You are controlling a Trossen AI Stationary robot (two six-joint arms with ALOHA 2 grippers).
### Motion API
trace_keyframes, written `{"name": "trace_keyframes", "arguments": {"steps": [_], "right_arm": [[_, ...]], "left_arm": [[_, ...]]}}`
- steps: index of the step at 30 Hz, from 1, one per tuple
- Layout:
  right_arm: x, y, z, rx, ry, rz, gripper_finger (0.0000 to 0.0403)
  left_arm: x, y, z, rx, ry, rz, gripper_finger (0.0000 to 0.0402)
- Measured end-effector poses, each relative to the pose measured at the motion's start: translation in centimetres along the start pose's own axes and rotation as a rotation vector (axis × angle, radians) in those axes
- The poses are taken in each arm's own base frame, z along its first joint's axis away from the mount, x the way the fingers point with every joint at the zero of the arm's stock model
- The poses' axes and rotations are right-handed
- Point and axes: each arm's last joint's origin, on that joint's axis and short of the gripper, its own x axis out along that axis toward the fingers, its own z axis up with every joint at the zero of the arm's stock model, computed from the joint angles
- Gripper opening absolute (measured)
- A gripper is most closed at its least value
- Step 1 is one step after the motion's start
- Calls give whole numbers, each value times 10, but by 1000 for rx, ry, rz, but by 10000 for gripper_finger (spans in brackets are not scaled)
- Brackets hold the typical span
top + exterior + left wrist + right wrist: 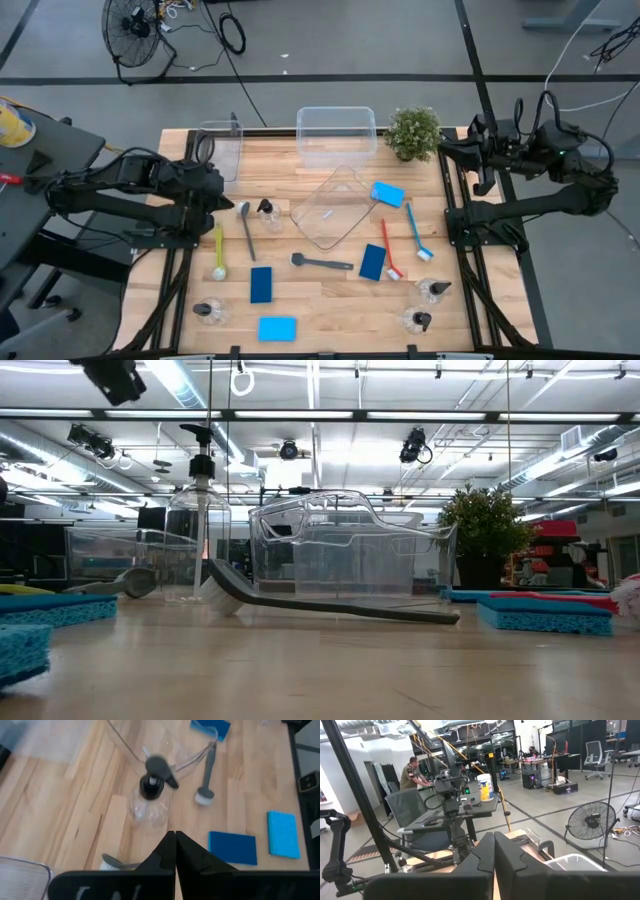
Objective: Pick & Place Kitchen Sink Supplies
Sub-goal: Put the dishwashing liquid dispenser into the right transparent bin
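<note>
Our left gripper (175,851) hangs with fingers pressed together, holding nothing. Just ahead and below it stands the small clear plastic bottle with black pump top (151,795): we judge it light, slick and tippy, so we'd pinch the black collar under the pump. Beyond it lies the grey long-handled brush (206,775), stiff; take it mid-handle. Farther off the dark-blue rectangular sponge (232,847) is soft. Right gripper (493,851), also closed and empty, waits high above the table's back right corner.

Legible text: none. Pump bottles (268,214), sponges (277,328), brushes (321,262), clear bins (336,135) and counter (330,300): no readable labels, brands, nos. or signs in any view.
</note>
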Motion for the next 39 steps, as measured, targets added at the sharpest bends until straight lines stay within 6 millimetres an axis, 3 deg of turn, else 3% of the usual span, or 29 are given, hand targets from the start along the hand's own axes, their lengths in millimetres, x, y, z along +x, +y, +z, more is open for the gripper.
{"name": "trace_keyframes", "arguments": {"steps": [12,19,24,34,39], "right_arm": [[4,0,-1,0,11,-2,7],[4,0,-1,0,11,-2,7],[4,0,-1,0,11,-2,7],[7,1,-2,-2,20,-4,7],[12,1,-3,-4,33,-7,7]], "left_arm": [[50,5,-35,-57,-10,-2,3],[69,6,-48,-123,20,-38,33],[75,7,-54,-152,36,-17,84],[83,9,-55,-149,-18,16,230],[82,10,-51,-146,-75,73,276]]}}
